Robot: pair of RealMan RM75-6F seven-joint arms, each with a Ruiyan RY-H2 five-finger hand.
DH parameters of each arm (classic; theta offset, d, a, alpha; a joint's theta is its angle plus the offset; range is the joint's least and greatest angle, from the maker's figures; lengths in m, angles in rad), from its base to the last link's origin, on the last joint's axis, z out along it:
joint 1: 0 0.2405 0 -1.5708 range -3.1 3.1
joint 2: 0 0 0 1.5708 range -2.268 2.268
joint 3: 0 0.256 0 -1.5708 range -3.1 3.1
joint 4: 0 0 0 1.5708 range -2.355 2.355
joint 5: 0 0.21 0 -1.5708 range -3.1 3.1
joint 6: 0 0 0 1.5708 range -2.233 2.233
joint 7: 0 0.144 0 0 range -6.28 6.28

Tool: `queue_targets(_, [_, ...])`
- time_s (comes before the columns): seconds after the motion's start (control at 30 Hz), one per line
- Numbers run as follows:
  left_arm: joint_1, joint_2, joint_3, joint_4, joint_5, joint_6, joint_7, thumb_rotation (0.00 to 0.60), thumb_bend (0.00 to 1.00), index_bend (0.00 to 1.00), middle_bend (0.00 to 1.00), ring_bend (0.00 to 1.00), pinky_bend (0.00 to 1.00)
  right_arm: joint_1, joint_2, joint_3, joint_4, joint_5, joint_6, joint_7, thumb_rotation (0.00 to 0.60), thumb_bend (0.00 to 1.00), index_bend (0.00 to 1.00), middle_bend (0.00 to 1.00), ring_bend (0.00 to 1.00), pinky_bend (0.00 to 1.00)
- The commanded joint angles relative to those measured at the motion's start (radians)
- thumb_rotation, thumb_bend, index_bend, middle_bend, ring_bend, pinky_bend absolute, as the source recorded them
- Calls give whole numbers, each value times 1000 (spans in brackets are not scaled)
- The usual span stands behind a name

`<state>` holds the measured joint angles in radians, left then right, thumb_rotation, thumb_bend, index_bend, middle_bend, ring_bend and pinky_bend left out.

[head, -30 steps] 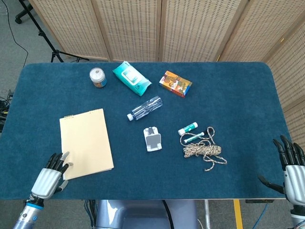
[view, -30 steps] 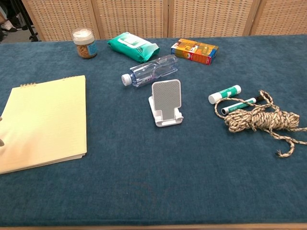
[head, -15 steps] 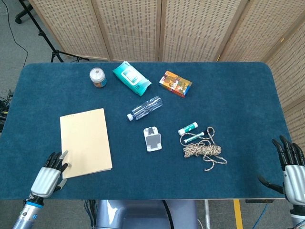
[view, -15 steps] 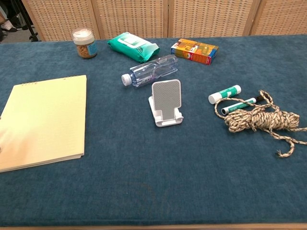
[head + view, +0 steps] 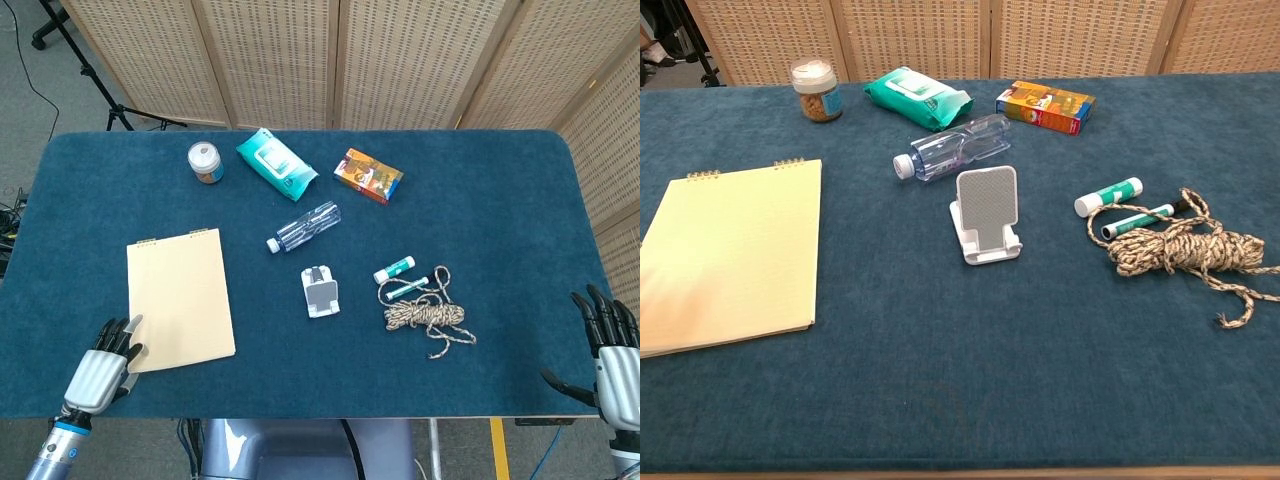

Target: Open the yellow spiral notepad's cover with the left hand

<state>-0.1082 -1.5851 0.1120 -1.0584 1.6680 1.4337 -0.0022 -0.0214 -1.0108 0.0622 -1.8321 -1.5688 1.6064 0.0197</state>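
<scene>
The yellow spiral notepad [image 5: 180, 298] lies flat and closed on the left side of the blue table, its spiral binding at the far edge; in the chest view the notepad [image 5: 730, 252] reaches the left frame border. My left hand [image 5: 100, 368] sits at the notepad's near left corner, fingers extended toward it and fingertips at its edge, closing on the cover. It does not show in the chest view. My right hand [image 5: 612, 352] hovers off the table's right front edge, fingers spread, empty.
A small jar [image 5: 205, 162], a green wipes pack [image 5: 276, 163], an orange box [image 5: 368, 175], a clear bottle [image 5: 303, 226], a white phone stand [image 5: 320, 291], two markers [image 5: 397, 276] and a coiled rope [image 5: 428, 316] lie across the blue tablecloth [image 5: 480, 210].
The notepad has shifted slightly and settled flat, its near edge drawn a little away from the table's front. The left hand has closed a bit. The right hand is still.
</scene>
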Motion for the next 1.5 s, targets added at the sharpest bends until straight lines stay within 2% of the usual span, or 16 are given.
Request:
queue_targets(0.03, [0,-2,0,6,7,14,-19,600,500,588,0,0,0,0,1,-1,-1,0,-2,2,600,0,0,0,0,0])
queue_targets(0.37, [1,11,10,-10,23,37,-43,600,647,793,0,0,0,1,3,-3,-4,0,-5,2,600,0,0,0,0,0])
queue_targets(0.63, [9,58,38,-83,38,42,-66,600,665,834,0,0,0,-1,6,-2,-6,2,-3,8,600,0,0,0,0,0])
queue_targets(0.8, [-12,140,42,-232,35,33,-191,600,673,842,0,0,0,-1,7,-2,-7,2,-1,8,600,0,0,0,0,0])
queue_targets(0.97, [-25,234,45,-374,47,46,-244,600,677,849,0,0,0,-1,6,-1,-6,6,-3,7,600,0,0,0,0,0])
queue_targets(1.17, [-63,334,9,-530,3,22,-409,600,677,850,0,0,0,-1,6,-3,-7,2,-4,5,600,0,0,0,0,0])
queue_targets(1.33, [-106,433,-69,-661,-115,-27,-608,600,677,852,0,0,0,-2,7,-1,-7,7,-2,7,600,0,0,0,0,0])
queue_targets(1.47, [-148,504,-169,-767,-330,-146,-813,600,677,853,0,0,0,1,6,-3,-7,4,-7,2,600,0,0,0,0,0])
queue_targets(1.5, [-157,515,-211,-792,-416,-179,-870,600,680,853,0,0,0,1,4,-4,-7,3,-8,0,600,0,0,0,0,0])
